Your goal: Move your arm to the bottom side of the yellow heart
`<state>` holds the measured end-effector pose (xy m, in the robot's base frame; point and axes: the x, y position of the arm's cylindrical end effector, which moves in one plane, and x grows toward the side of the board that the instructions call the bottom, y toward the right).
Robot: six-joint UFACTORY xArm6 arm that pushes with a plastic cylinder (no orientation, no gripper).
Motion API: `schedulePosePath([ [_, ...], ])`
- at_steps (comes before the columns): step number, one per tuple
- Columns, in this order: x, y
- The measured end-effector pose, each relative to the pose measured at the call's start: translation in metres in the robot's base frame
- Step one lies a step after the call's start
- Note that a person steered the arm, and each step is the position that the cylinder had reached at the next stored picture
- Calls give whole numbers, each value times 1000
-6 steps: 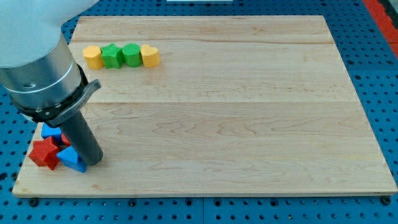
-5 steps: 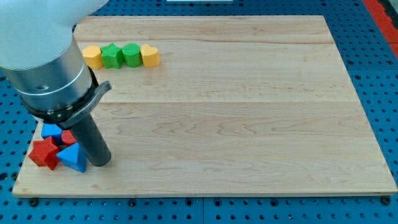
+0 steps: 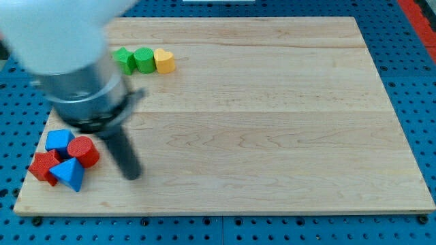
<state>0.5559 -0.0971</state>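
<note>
No jaws on this arm, only a dark rod ending in my tip (image 3: 133, 175), set down on the light wooden board (image 3: 272, 122). Just to the tip's left in the view: red cylinder block (image 3: 83, 150), blue triangular block (image 3: 69, 174), red star-shaped block (image 3: 43, 167), blue block (image 3: 59, 140). Well above the tip, slightly right, near the board's top edge: yellow heart block (image 3: 164, 60), touching a green block (image 3: 144, 59) beside another green block (image 3: 124, 59).
</note>
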Motion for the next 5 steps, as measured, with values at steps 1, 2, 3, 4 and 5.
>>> schedulePosePath([
  [1, -14, 61],
  [2, -18, 63],
  [3, -58, 64],
  [4, -117, 53],
  [5, -160, 13],
])
